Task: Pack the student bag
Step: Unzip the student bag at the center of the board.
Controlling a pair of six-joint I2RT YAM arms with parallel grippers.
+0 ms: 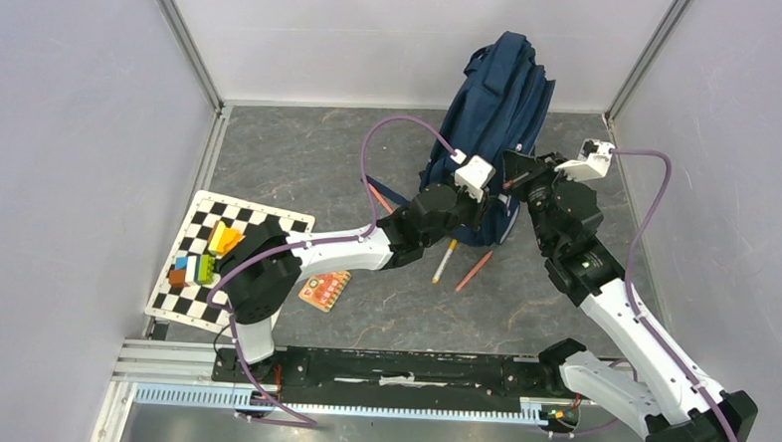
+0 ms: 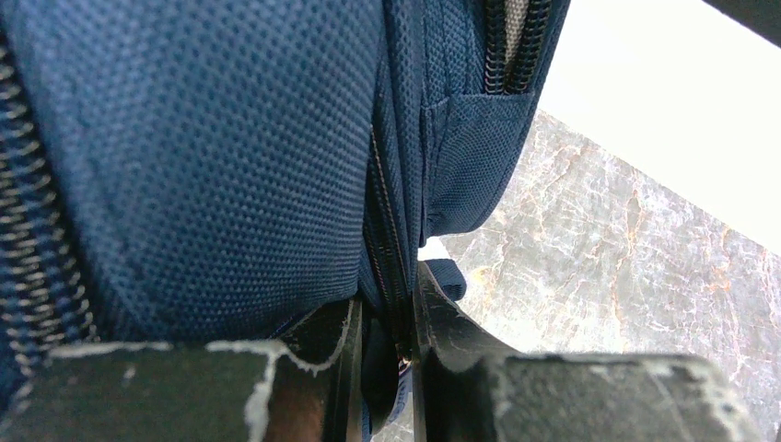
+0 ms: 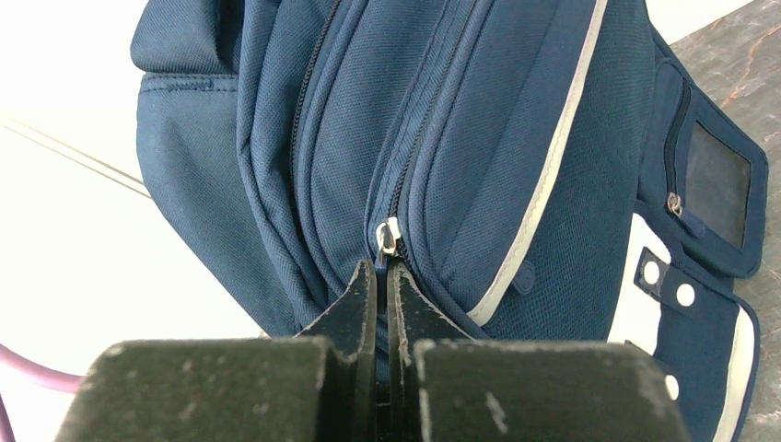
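Currently the student bag (image 1: 502, 96) stands upright at far centre-right (near the back wall (image 1: 375, 41)), left gripper (image 2: 389, 299) clamped on its seam, right gripper (image 3: 382, 272) pinching its silver zip pull (image 3: 388, 238).

- You get bright, even light, with soft shadow only beside the student bag (image 1: 502, 96).
- Behind the bag, both wrist views blow out white.
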